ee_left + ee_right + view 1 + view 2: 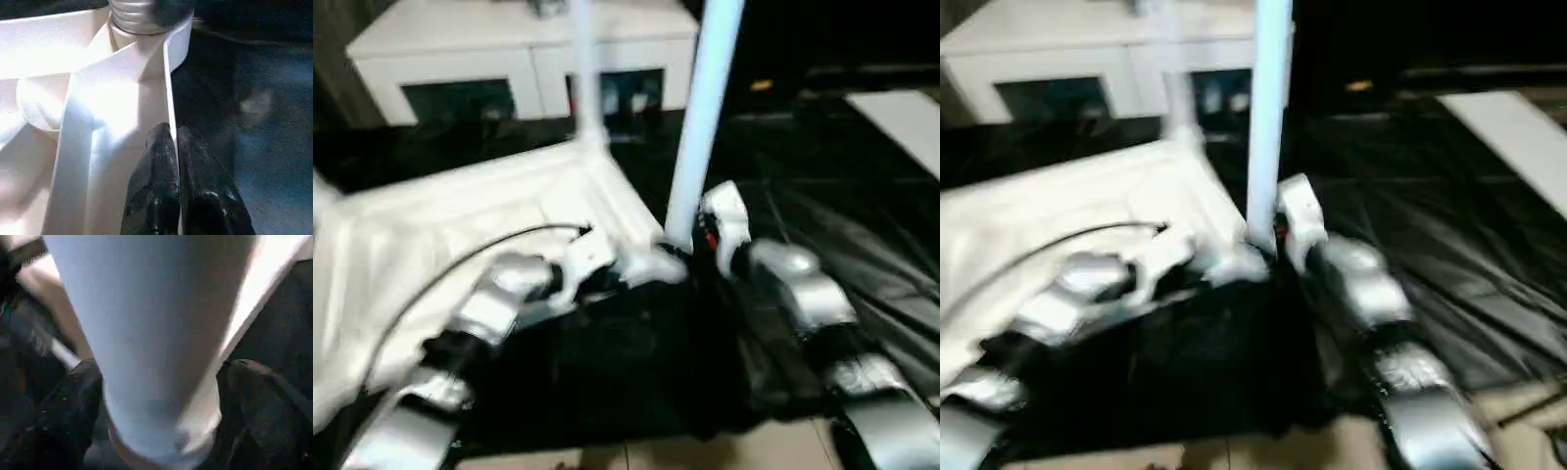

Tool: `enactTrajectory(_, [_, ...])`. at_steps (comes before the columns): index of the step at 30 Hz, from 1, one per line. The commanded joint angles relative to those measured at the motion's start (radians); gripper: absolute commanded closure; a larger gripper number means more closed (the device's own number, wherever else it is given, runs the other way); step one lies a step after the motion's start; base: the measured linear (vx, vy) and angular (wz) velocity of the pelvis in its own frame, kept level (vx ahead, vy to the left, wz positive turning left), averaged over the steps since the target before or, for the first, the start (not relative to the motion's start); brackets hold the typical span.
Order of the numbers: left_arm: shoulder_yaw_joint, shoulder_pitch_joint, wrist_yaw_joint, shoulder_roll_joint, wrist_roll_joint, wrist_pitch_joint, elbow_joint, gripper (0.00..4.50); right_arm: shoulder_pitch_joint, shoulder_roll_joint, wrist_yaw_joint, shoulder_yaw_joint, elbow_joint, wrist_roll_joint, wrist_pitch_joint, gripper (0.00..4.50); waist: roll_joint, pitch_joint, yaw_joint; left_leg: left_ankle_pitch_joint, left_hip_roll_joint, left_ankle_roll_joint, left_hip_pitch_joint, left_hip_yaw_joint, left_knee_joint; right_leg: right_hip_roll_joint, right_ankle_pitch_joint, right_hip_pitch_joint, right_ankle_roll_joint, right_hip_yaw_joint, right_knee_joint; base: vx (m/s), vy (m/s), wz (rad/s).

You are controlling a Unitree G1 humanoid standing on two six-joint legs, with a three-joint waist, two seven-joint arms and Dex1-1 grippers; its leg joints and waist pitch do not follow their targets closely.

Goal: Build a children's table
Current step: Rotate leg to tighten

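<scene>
The white plastic rectangular tabletop (460, 211) lies underside up on black sheeting (862, 225) spread over the floor. A long white tapered tubular leg (703, 117) stands upright at its near corner socket (146, 29); a second white leg (585, 73) rises from the far corner. The right end effector (156, 396) has its black fingers spread around the near leg's base, pinching it. The left end effector (176, 166) pinches the tabletop's thin side wall beside that socket. Beyond stands a white cabinet with dark glass doors (524, 59).
</scene>
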Motion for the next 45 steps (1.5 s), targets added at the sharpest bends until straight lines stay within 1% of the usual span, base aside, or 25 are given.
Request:
enactTrajectory(1, [-0.032,0.034,-0.055,0.014,-0.008,-0.012,-0.010,4.50,0.027,-0.026,0.068,0.026,-0.061,-0.009,-0.008,0.05,-0.010,-0.091,0.002,0.100,0.050,0.182,0.017,-0.020,-0.020,-0.054,0.407,0.065,-0.300,0.041,-0.004,0.000,0.000,0.00])
enactTrajectory(2, [-0.031,0.040,-0.072,0.023,-0.018,-0.010,-0.022,4.50,0.040,-0.033,0.085,0.030,-0.083,-0.007,-0.011,0.05,-0.012,-0.091,0.001,0.086,0.049,0.190,0.011,-0.021,-0.017,-0.054,0.383,0.065,-0.296,0.039,-0.004,0.000,0.000,0.00])
enactTrajectory(4, [-0.030,0.045,-0.085,0.029,-0.025,-0.007,-0.034,4.50,0.050,-0.037,0.098,0.037,-0.095,-0.010,-0.023,0.05,-0.008,-0.087,0.001,0.028,0.056,0.181,0.012,-0.022,-0.018,-0.056,0.277,0.057,-0.291,0.038,-0.010,0.000,0.000,0.00])
enactTrajectory(5, [-0.030,0.048,-0.092,0.032,-0.029,-0.008,-0.040,4.50,0.057,-0.042,0.101,0.045,-0.108,-0.012,-0.024,0.05,-0.007,-0.080,-0.003,-0.029,0.059,0.163,0.011,-0.024,-0.024,-0.058,0.167,0.058,-0.287,0.037,-0.019,0.000,0.000,0.00])
enactTrajectory(7, [-0.028,0.051,-0.097,0.034,-0.030,-0.012,-0.045,4.50,0.062,-0.046,0.106,0.060,-0.115,-0.023,-0.027,0.05,-0.006,-0.068,-0.007,-0.141,0.065,0.103,0.020,-0.024,-0.040,-0.057,-0.044,0.053,-0.266,0.039,-0.041,0.000,0.000,0.00])
enactTrajectory(9, [-0.023,0.054,-0.103,0.035,-0.031,-0.012,-0.051,4.50,0.058,-0.038,0.099,0.066,-0.101,-0.035,-0.030,0.05,-0.005,-0.062,-0.013,-0.216,0.065,0.053,0.024,-0.027,-0.048,-0.061,-0.168,0.053,-0.241,0.042,-0.053,-0.055,0.003,0.03])
enactTrajectory(10, [-0.023,0.054,-0.104,0.035,-0.031,-0.011,-0.052,4.50,0.057,-0.038,0.098,0.065,-0.100,-0.035,-0.030,0.05,-0.004,-0.061,-0.014,-0.235,0.066,0.040,0.025,-0.029,-0.052,-0.061,-0.196,0.054,-0.233,0.043,-0.056,-0.057,0.007,0.03])
enactTrajectory(11, [-0.023,0.056,-0.104,0.035,-0.032,-0.007,-0.058,4.50,0.052,-0.026,0.092,0.055,-0.089,-0.026,-0.029,0.05,-0.010,-0.060,-0.017,-0.259,0.066,0.022,0.029,-0.028,-0.055,-0.061,-0.229,0.051,-0.221,0.045,-0.061,-0.052,0.010,0.03])
enactTrajectory(13, [-0.023,0.059,-0.104,0.037,-0.034,-0.002,-0.066,4.50,0.049,-0.016,0.090,0.044,-0.084,-0.017,-0.035,0.05,-0.007,-0.052,-0.024,-0.311,0.065,-0.001,0.030,-0.032,-0.063,-0.064,-0.306,0.050,-0.201,0.046,-0.069,0.000,0.000,0.00])
enactTrajectory(14, [-0.024,0.060,-0.103,0.038,-0.035,0.001,-0.068,4.50,0.047,-0.014,0.088,0.042,-0.081,-0.019,-0.037,0.05,-0.008,-0.054,-0.027,-0.325,0.065,-0.012,0.033,-0.034,-0.064,-0.066,-0.336,0.052,-0.187,0.047,-0.072,0.000,0.000,0.00])
enactTrajectory(15, [-0.026,0.061,-0.102,0.039,-0.035,0.001,-0.069,4.50,0.047,-0.016,0.085,0.045,-0.077,-0.030,-0.046,0.05,-0.012,-0.059,-0.027,-0.297,0.064,-0.010,0.033,-0.034,-0.061,-0.066,-0.302,0.053,-0.187,0.049,-0.068,0.000,0.000,0.00])
enactTrajectory(18, [-0.024,0.064,-0.103,0.040,-0.033,0.003,-0.072,4.50,0.048,-0.023,0.086,0.055,-0.074,-0.039,-0.057,0.05,-0.012,-0.064,-0.026,-0.222,0.061,0.012,0.026,-0.031,-0.055,-0.063,-0.194,0.059,-0.206,0.048,-0.056,0.000,0.000,0.00])
enactTrajectory(22, [-0.021,0.067,-0.107,0.043,-0.030,0.004,-0.072,4.50,0.048,-0.023,0.096,0.049,-0.065,-0.035,-0.054,0.44,-0.010,-0.069,-0.023,-0.157,0.059,0.052,0.022,-0.028,-0.045,-0.061,-0.100,0.062,-0.236,0.045,-0.045,0.000,0.000,0.00])
enactTrajectory(24, [-0.021,0.066,-0.107,0.044,-0.028,0.005,-0.071,4.50,0.047,-0.020,0.102,0.046,-0.060,-0.030,-0.053,0.52,-0.009,-0.069,-0.023,-0.163,0.060,0.056,0.023,-0.028,-0.045,-0.061,-0.106,0.062,-0.242,0.044,-0.046,0.000,0.000,0.00])
enactTrajectory(26, [-0.021,0.065,-0.107,0.044,-0.029,0.004,-0.069,4.50,0.048,-0.017,0.107,0.043,-0.057,-0.025,-0.049,0.82,-0.009,-0.069,-0.024,-0.169,0.060,0.054,0.023,-0.029,-0.046,-0.062,-0.118,0.063,-0.243,0.044,-0.047,0.000,0.000,0.00])
enactTrajectory(29, [-0.021,0.066,-0.109,0.046,-0.028,0.004,-0.068,4.50,0.051,-0.009,0.114,0.042,-0.045,-0.020,-0.052,0.90,-0.009,-0.071,-0.024,-0.167,0.060,0.053,0.023,-0.029,-0.044,-0.061,-0.110,0.063,-0.245,0.043,-0.045,0.000,0.000,0.00])
enactTrajectory(31, [-0.023,0.069,-0.112,0.049,-0.026,0.006,-0.070,4.50,0.056,-0.005,0.116,0.044,-0.042,-0.019,-0.053,1.26,-0.009,-0.070,-0.023,-0.160,0.060,0.055,0.022,-0.029,-0.043,-0.061,-0.102,0.064,-0.249,0.043,-0.044,0.000,0.000,0.00])
enactTrajectory(34, [-0.024,0.072,-0.116,0.052,-0.026,0.010,-0.073,4.50,0.063,0.004,0.121,0.043,-0.039,-0.012,-0.041,1.29,-0.008,-0.072,-0.022,-0.148,0.060,0.062,0.022,-0.029,-0.042,-0.061,-0.088,0.064,-0.252,0.042,-0.041,0.000,0.000,0.00])
enactTrajectory(35, [-0.024,0.072,-0.116,0.052,-0.026,0.010,-0.073,4.50,0.063,0.004,0.121,0.043,-0.039,-0.012,-0.041,1.53,-0.009,-0.071,-0.022,-0.148,0.060,0.062,0.022,-0.029,-0.041,-0.060,-0.089,0.064,-0.251,0.042,-0.041,0.000,0.000,0.00])
enactTrajectory(37, [-0.024,0.073,-0.117,0.052,-0.026,0.012,-0.073,4.50,0.066,0.016,0.107,0.035,-0.029,-0.009,-0.033,1.67,-0.010,-0.071,-0.023,-0.153,0.059,0.061,0.022,-0.029,-0.041,-0.062,-0.096,0.064,-0.252,0.042,-0.042,0.000,0.000,0.00])
enactTrajectory(40, [-0.017,0.078,-0.099,0.042,-0.031,0.030,-0.072,4.50,0.067,0.060,0.015,0.003,0.010,-0.007,-0.010,1.72,-0.009,-0.069,-0.025,-0.164,0.059,0.052,0.020,-0.030,-0.044,-0.062,-0.123,0.064,-0.248,0.043,-0.044,0.000,0.000,0.00])
enactTrajectory(42, [-0.006,0.076,-0.055,0.021,-0.029,0.045,-0.056,4.50,0.067,0.099,-0.059,-0.026,0.031,0.004,0.021,1.74,-0.010,-0.067,-0.034,-0.199,0.058,0.027,0.024,-0.032,-0.048,-0.063,-0.177,0.062,-0.239,0.044,-0.051,0.000,0.000,0.00])
enactTrajectory(43, [0.001,0.064,0.015,-0.004,-0.007,0.057,-0.026,4.50,0.065,0.140,-0.150,-0.055,0.046,0.010,0.044,1.74,-0.010,-0.066,-0.038,-0.216,0.058,0.017,0.025,-0.033,-0.051,-0.063,-0.207,0.062,-0.228,0.044,-0.054,0.000,0.000,0.00])
enactTrajectory(44, [0.002,0.062,0.024,-0.007,-0.004,0.059,-0.022,4.50,0.065,0.145,-0.162,-0.059,0.048,0.011,0.048,1.75,-0.007,-0.064,-0.042,-0.230,0.059,0.012,0.027,-0.033,-0.052,-0.062,-0.221,0.058,-0.224,0.045,-0.056,0.000,0.000,0.00])
enactTrajectory(45, [0.008,0.053,0.071,-0.025,0.007,0.071,-0.002,4.50,0.061,0.169,-0.219,-0.077,0.060,0.014,0.066,1.75,-0.007,-0.060,-0.045,-0.260,0.057,-0.004,0.033,-0.033,-0.056,-0.061,-0.264,0.054,-0.214,0.045,-0.064,0.000,0.000,0.00])
